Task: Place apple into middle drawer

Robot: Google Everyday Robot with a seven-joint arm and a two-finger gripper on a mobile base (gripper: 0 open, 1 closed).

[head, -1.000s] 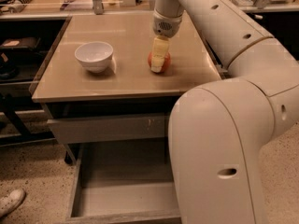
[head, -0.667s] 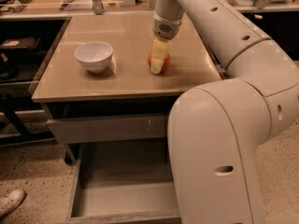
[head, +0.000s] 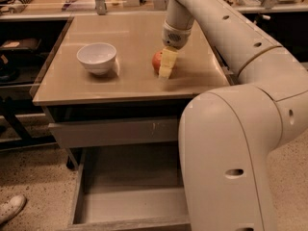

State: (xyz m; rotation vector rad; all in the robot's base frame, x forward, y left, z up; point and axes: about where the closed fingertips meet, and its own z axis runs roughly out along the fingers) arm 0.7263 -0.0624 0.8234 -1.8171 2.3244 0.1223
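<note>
The red-orange apple (head: 157, 60) sits on the tan table top (head: 125, 32), right of centre. My gripper (head: 166, 65) reaches down from the big white arm and stands right at the apple, covering its right side, low over the table top. The middle drawer (head: 130, 203) is pulled out below the table's front edge. Its flat grey floor is bare, and the arm's white body hides its right part.
A white bowl (head: 97, 57) stands on the table to the left of the apple. A shut grey drawer front (head: 115, 131) sits just under the table top. A white shoe (head: 10, 208) shows on the speckled floor at the lower left. Dark shelving stands on the left.
The gripper has moved lower at the apple. A little more of the apple's red side shows to the left of the gripper now. The bowl and the drawer have not moved.
</note>
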